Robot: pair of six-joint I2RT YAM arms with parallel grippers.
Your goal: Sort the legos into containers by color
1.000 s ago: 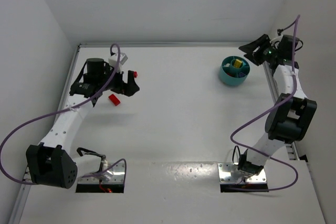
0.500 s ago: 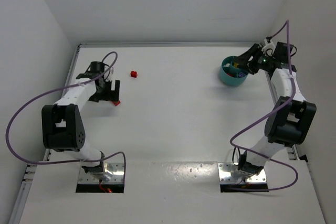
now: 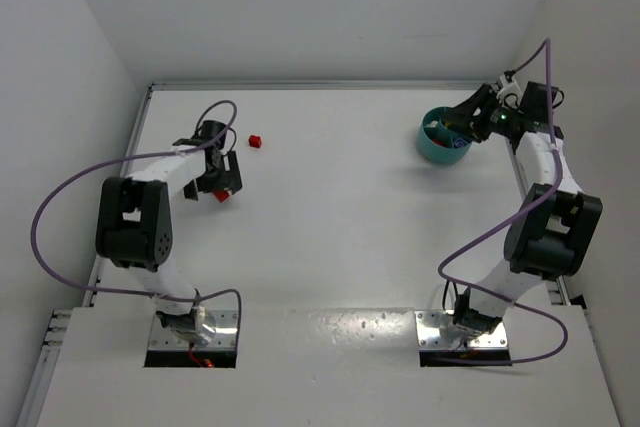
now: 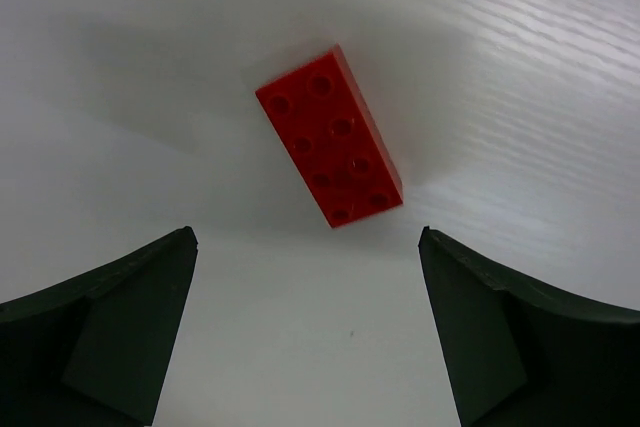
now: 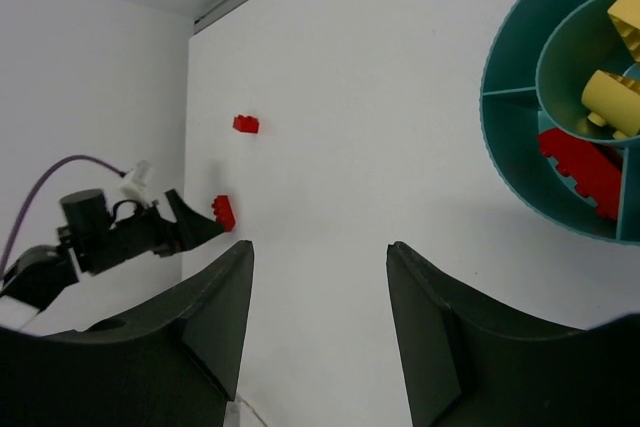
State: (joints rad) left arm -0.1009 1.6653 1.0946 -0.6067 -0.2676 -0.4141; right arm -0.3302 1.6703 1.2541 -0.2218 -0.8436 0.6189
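Just beyond the spread left end effector [image 4: 305, 242] — red lego [image 4: 330, 135], untouched.

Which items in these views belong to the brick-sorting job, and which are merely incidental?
Job:
- large red brick
- small red brick
- teal tub
- yellow bricks and sorted red brick inside it

Incidental:
- purple cables
- metal base plates
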